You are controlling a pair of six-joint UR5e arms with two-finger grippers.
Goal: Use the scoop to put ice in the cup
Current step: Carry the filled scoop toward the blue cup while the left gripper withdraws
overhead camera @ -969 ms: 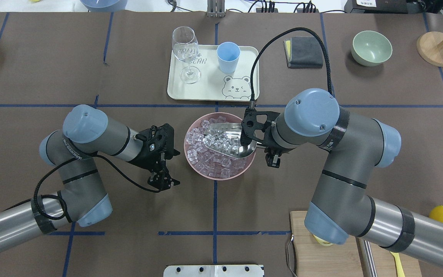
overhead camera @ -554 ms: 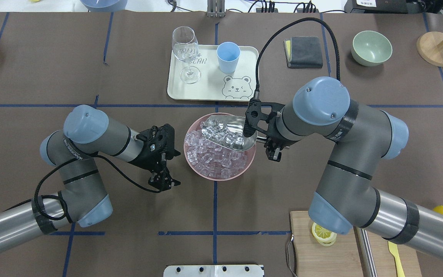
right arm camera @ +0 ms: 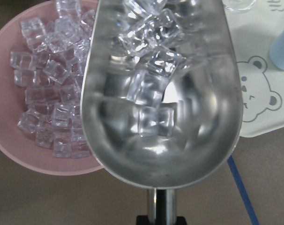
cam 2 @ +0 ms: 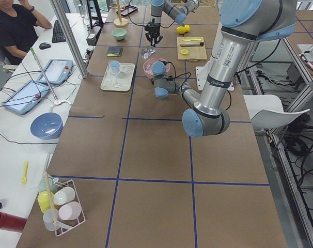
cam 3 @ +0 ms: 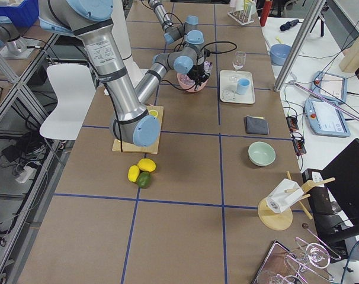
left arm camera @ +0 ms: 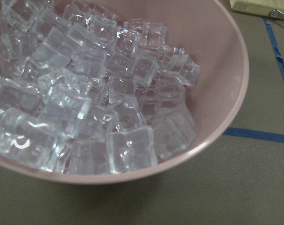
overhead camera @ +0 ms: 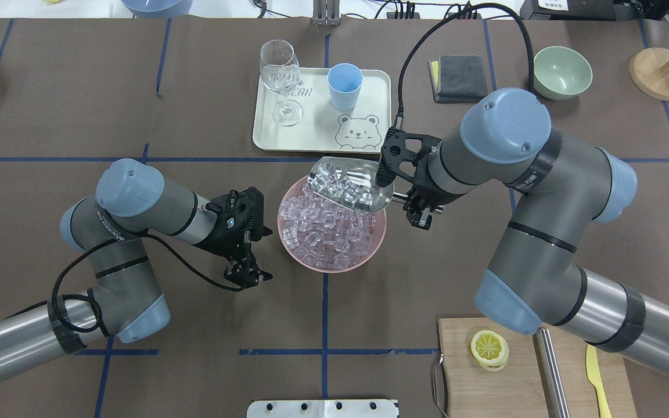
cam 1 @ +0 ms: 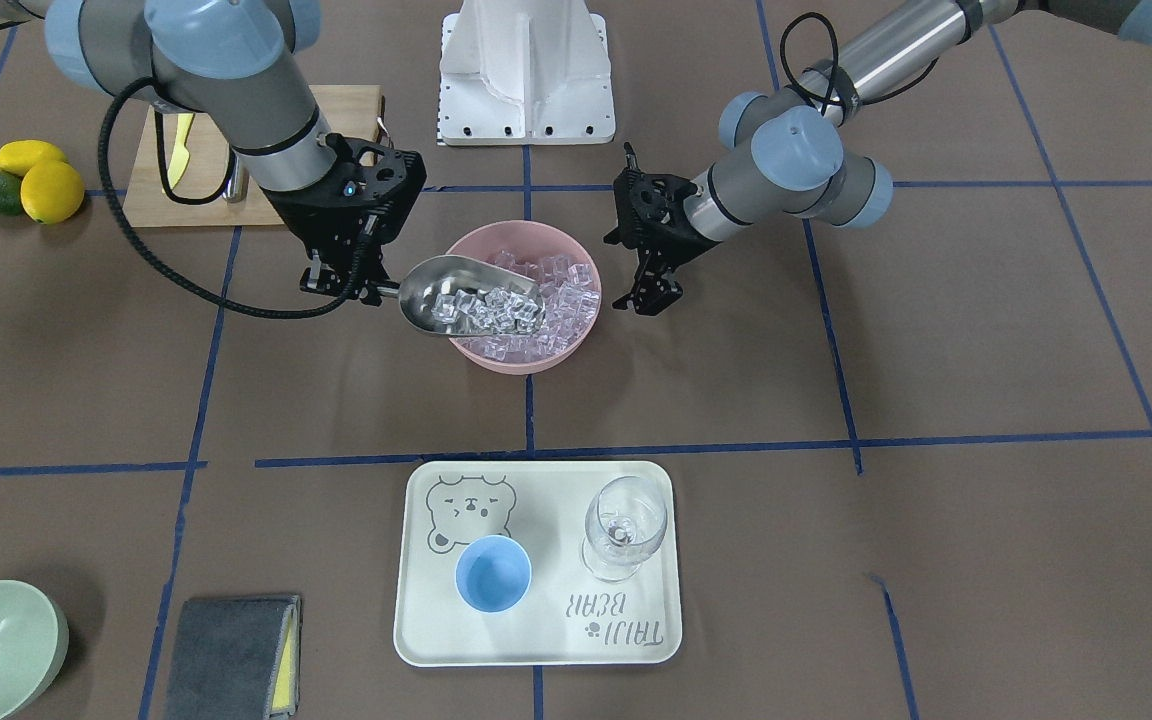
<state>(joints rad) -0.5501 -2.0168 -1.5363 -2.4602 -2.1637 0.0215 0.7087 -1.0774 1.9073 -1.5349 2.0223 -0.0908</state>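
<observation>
Count on my screens: one scoop (overhead camera: 349,186), its short handle clamped in my right gripper (cam 1: 346,288), the trough carrying a cluster of ice (right arm camera: 151,70) too overlapped for me to number. It hangs over the tray-side rim of the one pink bowl (cam 1: 521,360), where many more cubes lie. One cup (overhead camera: 345,86) stands on the single tray (overhead camera: 311,136), beside one wine glass (overhead camera: 281,78). My left gripper (overhead camera: 247,273) sits near the bowl, fingers spread, holding nothing.
</observation>
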